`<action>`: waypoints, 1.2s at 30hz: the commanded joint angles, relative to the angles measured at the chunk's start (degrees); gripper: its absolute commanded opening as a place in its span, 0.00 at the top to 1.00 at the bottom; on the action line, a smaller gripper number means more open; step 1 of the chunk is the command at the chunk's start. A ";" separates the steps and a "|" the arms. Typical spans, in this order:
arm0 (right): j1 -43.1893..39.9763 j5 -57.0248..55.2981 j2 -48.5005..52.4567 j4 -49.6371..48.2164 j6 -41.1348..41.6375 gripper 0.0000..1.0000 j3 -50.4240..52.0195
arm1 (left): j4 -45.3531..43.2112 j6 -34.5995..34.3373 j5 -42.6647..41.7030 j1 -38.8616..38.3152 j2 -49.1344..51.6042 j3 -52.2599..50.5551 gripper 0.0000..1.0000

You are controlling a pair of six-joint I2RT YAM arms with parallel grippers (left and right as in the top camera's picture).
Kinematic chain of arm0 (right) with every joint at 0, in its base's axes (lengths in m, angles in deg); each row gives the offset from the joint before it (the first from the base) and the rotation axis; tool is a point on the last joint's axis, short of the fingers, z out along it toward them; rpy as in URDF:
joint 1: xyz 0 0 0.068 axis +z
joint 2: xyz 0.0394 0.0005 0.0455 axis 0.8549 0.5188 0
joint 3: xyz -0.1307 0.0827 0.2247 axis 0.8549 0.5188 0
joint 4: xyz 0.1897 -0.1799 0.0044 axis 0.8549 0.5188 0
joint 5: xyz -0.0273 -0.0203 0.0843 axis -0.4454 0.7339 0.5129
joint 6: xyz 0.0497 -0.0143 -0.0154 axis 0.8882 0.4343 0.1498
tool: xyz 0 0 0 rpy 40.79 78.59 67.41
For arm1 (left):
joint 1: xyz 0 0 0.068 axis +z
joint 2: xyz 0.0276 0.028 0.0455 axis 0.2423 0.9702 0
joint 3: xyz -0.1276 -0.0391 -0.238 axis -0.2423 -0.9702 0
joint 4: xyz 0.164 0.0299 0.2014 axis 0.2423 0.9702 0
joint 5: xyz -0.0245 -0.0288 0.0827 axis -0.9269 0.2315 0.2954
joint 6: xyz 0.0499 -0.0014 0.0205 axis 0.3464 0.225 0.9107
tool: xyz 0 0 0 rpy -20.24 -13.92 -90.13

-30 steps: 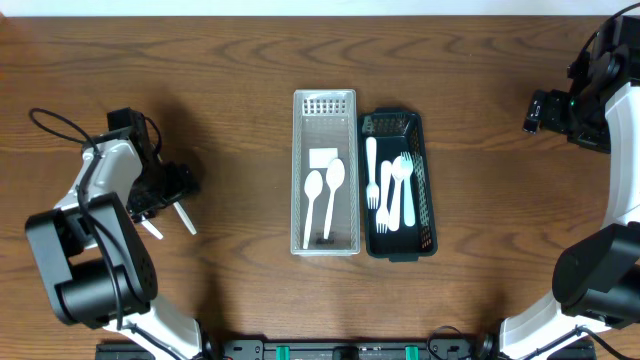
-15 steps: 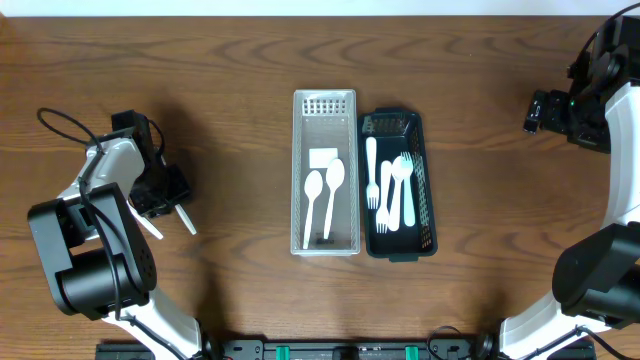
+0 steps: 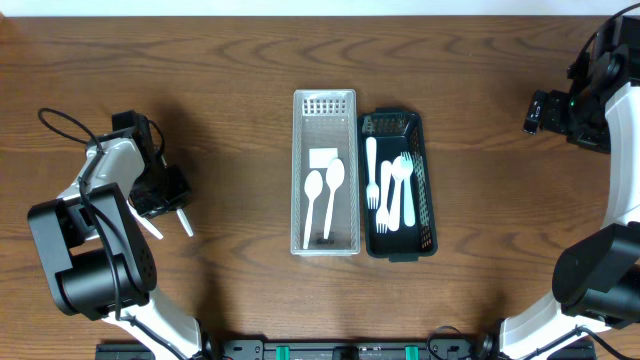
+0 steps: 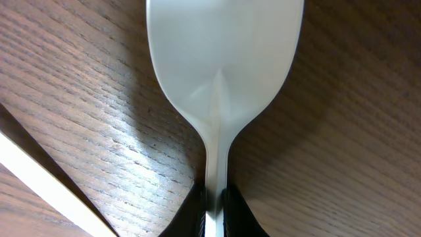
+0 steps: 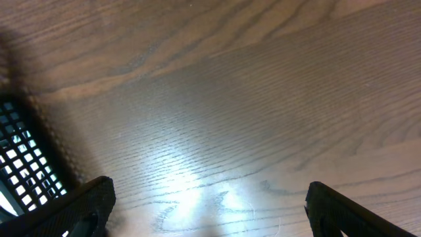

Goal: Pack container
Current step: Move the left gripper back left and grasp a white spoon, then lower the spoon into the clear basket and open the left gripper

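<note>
My left gripper (image 4: 214,214) is shut on the thin handle of a white plastic spoon (image 4: 223,66), whose bowl lies on the wood just ahead of the fingers. From overhead, the left gripper (image 3: 170,198) is at the table's left, and white utensil ends (image 3: 184,222) stick out below it. A clear container (image 3: 324,232) in the middle holds two white spoons (image 3: 322,195). A black basket (image 3: 428,200) beside it holds white forks and a spoon. My right gripper (image 5: 210,197) is open over bare wood at the far right (image 3: 535,112).
A second white utensil (image 4: 39,181) lies diagonally on the table just left of the held spoon. A corner of the black basket (image 5: 20,164) shows at the left edge of the right wrist view.
The left jaws have closed on the spoon's handle, and the left wrist shifted slightly. The right arm has not moved.
</note>
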 commanded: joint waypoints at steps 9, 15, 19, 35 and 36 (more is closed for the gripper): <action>-0.09 -0.17 0.17 -0.17 -0.94 0.04 0.09 | 12.11 -1.20 -0.02 -9.05 -14.69 6.93 0.94; -0.09 -0.17 0.17 -0.24 -0.94 0.05 0.09 | 13.70 -5.86 -0.02 -23.89 -25.46 8.04 0.94; -0.09 -0.17 0.17 -0.22 -0.94 0.05 0.09 | 12.55 -10.16 -0.02 -35.39 -27.50 8.04 0.94; -0.04 -0.15 0.17 0.20 -0.92 0.05 0.09 | 1.29 -12.83 -0.61 -51.15 -11.58 8.04 0.94; -0.04 -0.15 0.17 0.20 -0.92 0.05 0.09 | 1.05 -12.83 -0.61 -51.15 -10.49 8.04 0.94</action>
